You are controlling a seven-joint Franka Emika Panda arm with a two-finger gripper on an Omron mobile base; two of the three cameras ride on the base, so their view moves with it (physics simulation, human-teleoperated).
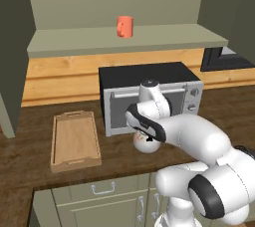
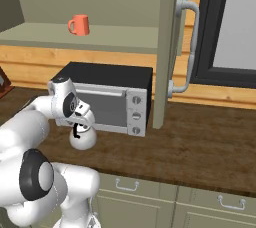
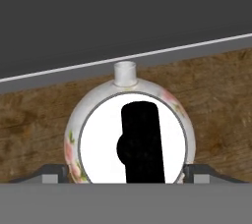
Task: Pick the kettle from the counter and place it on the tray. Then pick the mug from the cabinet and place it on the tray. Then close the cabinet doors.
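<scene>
White and round, the kettle (image 3: pixel 130 134) sits on the dark wood-grain counter (image 1: pixel 30 156) just in front of the microwave (image 1: pixel 149 91), with its spout turned toward the oven and its black handle (image 3: pixel 141 142) running across the lid. The gripper (image 3: pixel 130 175) hangs straight over it, fingers (image 3: pixel 54 175) spread wide on either side of the body, level with its widest part; whether the pads touch the kettle cannot be told, and nothing shows it lifted. Well to the left on the same counter lies the light-wood tray (image 1: pixel 75 141), bare inside. Up on the pale shelf of the cabinet (image 1: pixel 124 42) stands the orange-red mug (image 1: pixel 124 26), upright. The right cabinet door (image 2: pixel 167 47) stands swung open, its silver bar handle (image 2: pixel 189 47) facing right.
</scene>
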